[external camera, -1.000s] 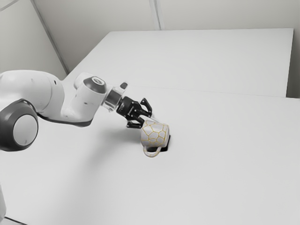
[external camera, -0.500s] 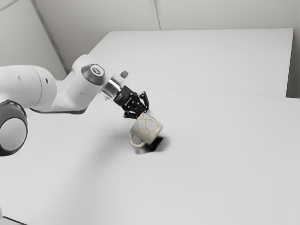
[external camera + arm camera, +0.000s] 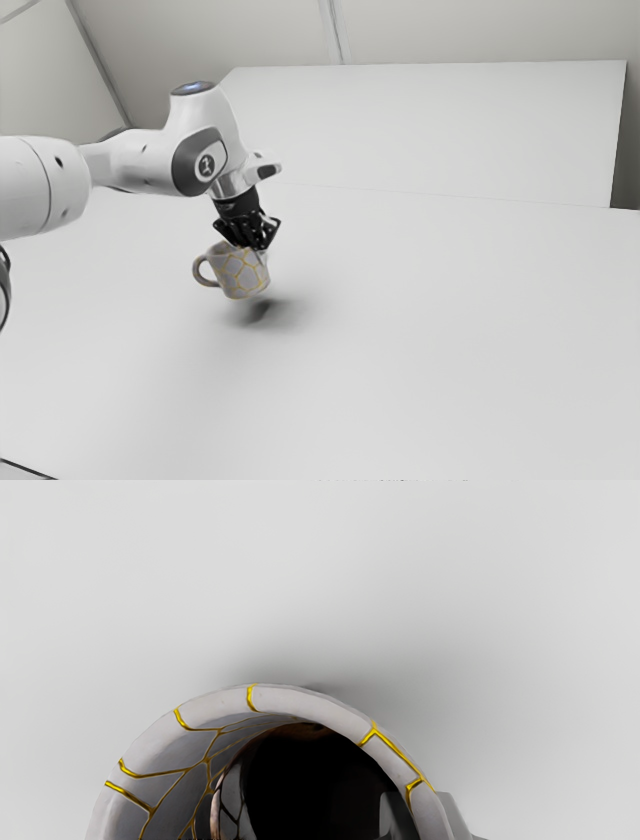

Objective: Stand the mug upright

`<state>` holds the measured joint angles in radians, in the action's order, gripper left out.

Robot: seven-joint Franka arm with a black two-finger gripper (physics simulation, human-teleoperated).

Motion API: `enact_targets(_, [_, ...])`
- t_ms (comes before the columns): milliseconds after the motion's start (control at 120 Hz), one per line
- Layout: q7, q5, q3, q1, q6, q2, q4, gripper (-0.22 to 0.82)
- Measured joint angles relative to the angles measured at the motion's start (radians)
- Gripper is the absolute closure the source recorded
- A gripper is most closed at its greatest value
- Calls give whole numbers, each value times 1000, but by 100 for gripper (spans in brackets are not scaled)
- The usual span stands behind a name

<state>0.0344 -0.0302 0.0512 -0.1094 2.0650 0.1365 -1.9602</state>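
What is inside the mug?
One finger of the gripper reaches inside the mug, and gold veins cross its inner wall. Deeper in, it is black; whether anything lies at the bottom, I cannot tell.

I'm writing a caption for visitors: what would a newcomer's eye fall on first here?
Probably the mug with gold, crack-like lines, held mouth-up, slightly tilted, above the table by the black gripper. Next, likely the bulky white arm coming in from the exterior view's left.
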Motion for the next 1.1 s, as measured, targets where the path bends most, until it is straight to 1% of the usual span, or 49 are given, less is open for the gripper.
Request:
enact_targets(242, [25, 91, -1, 0, 86, 2, -35, 78])
enact_targets(608, [55, 107, -2, -3, 159, 74, -38, 78])
enact_targets(617, [55, 106, -2, -3, 159, 74, -38, 77])
enact_targets(767, [51, 89, -5, -12, 156, 66, -41, 44])
enact_targets(850, [49, 88, -1, -12, 143, 45, -40, 29])
enact_targets(967, [46, 88, 2, -11, 118, -1, -39, 17])
enact_targets(1100, [43, 88, 5, -11, 92, -58, -32, 9])
